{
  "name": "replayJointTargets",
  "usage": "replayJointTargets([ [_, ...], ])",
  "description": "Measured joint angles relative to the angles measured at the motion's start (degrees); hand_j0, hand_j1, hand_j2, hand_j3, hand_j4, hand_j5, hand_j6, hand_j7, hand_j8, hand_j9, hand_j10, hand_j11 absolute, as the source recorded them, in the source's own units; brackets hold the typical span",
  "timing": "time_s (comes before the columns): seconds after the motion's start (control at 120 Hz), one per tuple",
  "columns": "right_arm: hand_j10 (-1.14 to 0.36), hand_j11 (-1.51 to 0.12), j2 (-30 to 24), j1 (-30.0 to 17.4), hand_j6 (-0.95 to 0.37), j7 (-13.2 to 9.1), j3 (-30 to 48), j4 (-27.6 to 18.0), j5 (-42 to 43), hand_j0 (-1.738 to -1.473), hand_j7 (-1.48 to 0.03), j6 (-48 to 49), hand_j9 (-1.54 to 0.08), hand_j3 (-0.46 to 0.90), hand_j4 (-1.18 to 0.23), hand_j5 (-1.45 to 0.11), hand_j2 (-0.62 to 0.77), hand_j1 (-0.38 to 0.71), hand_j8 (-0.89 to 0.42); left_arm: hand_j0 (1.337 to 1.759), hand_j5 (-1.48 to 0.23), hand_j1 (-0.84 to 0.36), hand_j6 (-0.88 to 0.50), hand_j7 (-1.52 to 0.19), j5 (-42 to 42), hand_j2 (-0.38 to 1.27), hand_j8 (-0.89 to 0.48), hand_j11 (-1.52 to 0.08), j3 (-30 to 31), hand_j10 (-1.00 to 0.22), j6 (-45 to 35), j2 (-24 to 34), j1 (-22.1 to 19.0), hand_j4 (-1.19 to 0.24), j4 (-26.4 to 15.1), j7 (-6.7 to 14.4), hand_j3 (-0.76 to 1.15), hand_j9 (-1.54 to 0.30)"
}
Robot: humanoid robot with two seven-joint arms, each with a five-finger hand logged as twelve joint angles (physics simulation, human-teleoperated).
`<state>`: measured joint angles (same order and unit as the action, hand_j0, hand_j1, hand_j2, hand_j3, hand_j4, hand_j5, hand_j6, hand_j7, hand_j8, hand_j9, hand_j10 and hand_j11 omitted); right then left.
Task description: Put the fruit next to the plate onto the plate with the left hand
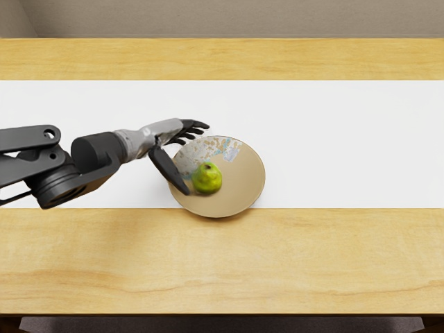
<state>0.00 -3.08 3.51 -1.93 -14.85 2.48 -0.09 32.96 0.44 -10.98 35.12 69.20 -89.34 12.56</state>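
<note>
A green pear [207, 178] lies on the tan plate [243, 184], left of the plate's middle. My left hand [182, 142] comes in from the left and hovers over the plate's left rim. Its fingers are spread and hold nothing; the thumb [168, 170] points down toward the pear with a small gap, and the other fingers [191, 129] reach past the plate's far-left edge. The right arm does not show.
The plate rests on a white runner [347, 139] that crosses a wooden table [222, 263]. A pale patterned patch [215, 148] covers the plate's far part.
</note>
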Motion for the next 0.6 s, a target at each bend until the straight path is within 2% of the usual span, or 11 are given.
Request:
replayJointTargets([
  [0.142,-0.02,-0.02,0.0,0.0,-0.02,0.0,0.0,0.0,0.0,-1.658,-0.02,0.0,-0.02,0.00,-0.02,-0.02,0.00,-0.33,-0.02,1.658,-0.09,0.27,-0.07,-0.09,-0.2,0.02,-0.06,-0.09,-2.6,-0.07,0.5,5.8,0.0,-0.07,-0.7,-1.6,0.00,-0.09],
  [0.233,-0.02,-0.02,0.0,0.0,-0.02,0.0,0.0,0.0,0.0,-1.658,-0.02,0.0,-0.02,0.00,-0.02,-0.02,0.00,-0.33,-0.02,1.658,-0.06,0.29,-0.05,-0.06,-2.4,0.02,-0.04,-0.06,-6.3,-0.05,5.2,9.3,-0.2,-0.05,-1.3,-2.0,0.00,-0.06],
  [0.333,-0.02,-0.02,0.0,0.0,-0.02,0.0,0.0,0.0,0.0,-1.658,-0.02,0.0,-0.02,0.00,-0.02,-0.02,0.00,-0.33,-0.02,1.658,-0.04,0.31,-0.03,-0.04,-9.2,0.01,-0.03,-0.04,-10.5,-0.03,15.1,16.2,-1.5,-0.03,-1.3,-2.1,0.00,-0.04],
  [0.425,-0.02,-0.02,0.0,0.0,-0.02,0.0,0.0,0.0,0.0,-1.658,-0.02,0.0,-0.02,0.00,-0.02,-0.02,0.00,-0.33,-0.02,1.658,-0.03,0.32,-0.03,-0.03,-16.1,0.01,-0.02,-0.03,-13.6,-0.02,22.7,19.7,-3.7,-0.03,-1.0,-2.2,0.00,-0.03],
  [0.508,-0.02,-0.02,0.0,0.0,-0.02,0.0,0.0,0.0,0.0,-1.658,-0.02,0.0,-0.02,0.00,-0.02,-0.02,0.00,-0.33,-0.02,1.658,-0.03,0.33,-0.02,-0.03,-22.8,0.01,-0.02,-0.03,-15.0,-0.02,26.3,22.8,-5.5,-0.02,-0.4,-2.1,0.00,-0.03],
  [0.6,-0.02,-0.02,0.0,0.0,-0.02,0.0,0.0,0.0,0.0,-1.658,-0.02,0.0,-0.02,0.00,-0.02,-0.02,0.00,-0.33,-0.02,1.658,-0.02,0.33,-0.02,-0.02,-26.3,0.01,-0.02,-0.02,-15.7,-0.02,28.1,23.2,-5.9,-0.02,-0.1,-2.0,0.00,-0.02],
])
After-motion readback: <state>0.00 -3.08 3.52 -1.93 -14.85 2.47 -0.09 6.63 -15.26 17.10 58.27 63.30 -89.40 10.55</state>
